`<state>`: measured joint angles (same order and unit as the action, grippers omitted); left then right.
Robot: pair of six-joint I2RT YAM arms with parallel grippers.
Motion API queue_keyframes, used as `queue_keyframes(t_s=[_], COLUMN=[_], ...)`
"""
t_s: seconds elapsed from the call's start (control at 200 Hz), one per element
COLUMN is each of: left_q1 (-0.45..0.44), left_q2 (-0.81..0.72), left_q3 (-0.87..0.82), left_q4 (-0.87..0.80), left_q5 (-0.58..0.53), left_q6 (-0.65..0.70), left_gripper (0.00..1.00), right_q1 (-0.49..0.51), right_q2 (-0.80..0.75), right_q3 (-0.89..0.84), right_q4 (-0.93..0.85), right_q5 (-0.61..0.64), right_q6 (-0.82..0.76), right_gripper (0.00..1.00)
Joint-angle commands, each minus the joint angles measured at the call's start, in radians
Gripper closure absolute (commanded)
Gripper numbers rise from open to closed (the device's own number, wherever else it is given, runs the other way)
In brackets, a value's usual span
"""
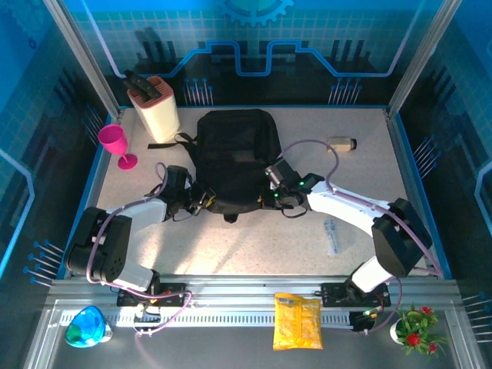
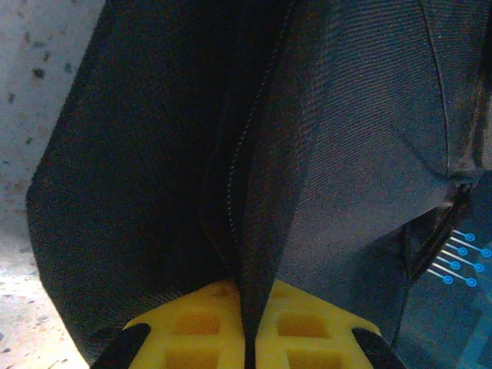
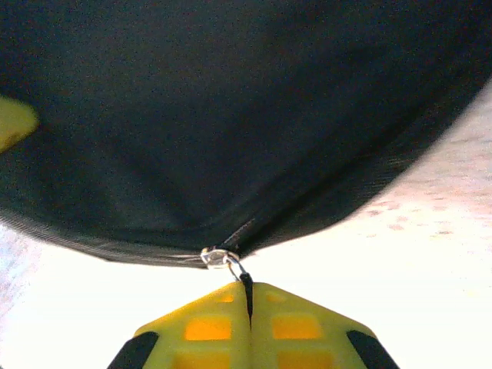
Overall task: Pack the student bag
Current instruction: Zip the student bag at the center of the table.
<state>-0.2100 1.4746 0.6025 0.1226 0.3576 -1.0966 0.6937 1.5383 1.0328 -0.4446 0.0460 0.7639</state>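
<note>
Just ahead, on the student bag [image 1: 234, 154], my left hand [image 2: 246, 307] clamps its fabric; my right hand [image 3: 248, 296] pinches the zipper pull [image 3: 231, 265].

I see my left arm [image 1: 142, 209] and right arm [image 1: 346, 206] as glossy white link shells between chunky black joint housings, each trailing a looping lilac cable [image 1: 309, 141]. At six o'clock in both wrist views, yellow pocketed plastic fingers [image 2: 200, 327] [image 3: 204, 330] carry black corner pads.

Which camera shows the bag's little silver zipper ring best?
The right wrist view: the silver ring is close and sharp, its zipper pull pinched in the right gripper. The left wrist view gives student bag fabric; from the top it is too small.
</note>
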Motion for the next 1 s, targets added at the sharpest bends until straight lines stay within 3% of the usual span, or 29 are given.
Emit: queue_keyframes(t_s=[0.0, 0.235, 0.385, 0.535, 0.695, 0.835, 0.996], left_q1=[0.022, 0.022, 0.036, 0.08, 0.106, 0.095, 0.035], left_q2=[0.018, 0.109, 0.184, 0.157, 0.037, -0.081, -0.142], left_q3=[0.072, 0.258, 0.393, 0.403, 0.34, 0.229, 0.103], left_q4=[-0.062, -0.161, -0.248, -0.283, -0.335, -0.333, -0.159], left_q5=[-0.048, -0.037, -0.111, -0.202, -0.202, -0.109, -0.005], left_q6=[0.09, 0.228, 0.304, 0.297, 0.297, 0.218, 0.068], left_gripper=[0.95, 0.94, 0.91, 0.75, 0.48, 0.36, 0.28], right_q1=[-0.051, -0.024, 0.036, 0.083, 0.106, 0.131, 0.137], right_q2=[-0.088, -0.221, -0.208, -0.112, 0.019, 0.098, 0.128], right_q3=[-0.019, -0.021, -0.01, 0.039, 0.126, 0.202, 0.222], right_q4=[-0.124, -0.052, 0.042, 0.118, 0.177, 0.173, 0.165], right_q5=[0.187, 0.27, 0.159, 0.003, -0.137, -0.177, -0.196], right_q6=[0.021, -0.116, -0.204, -0.231, -0.2, -0.204, -0.205], right_gripper=[1.0, 1.0, 1.0, 1.0, 1.0, 1.0, 1.0])
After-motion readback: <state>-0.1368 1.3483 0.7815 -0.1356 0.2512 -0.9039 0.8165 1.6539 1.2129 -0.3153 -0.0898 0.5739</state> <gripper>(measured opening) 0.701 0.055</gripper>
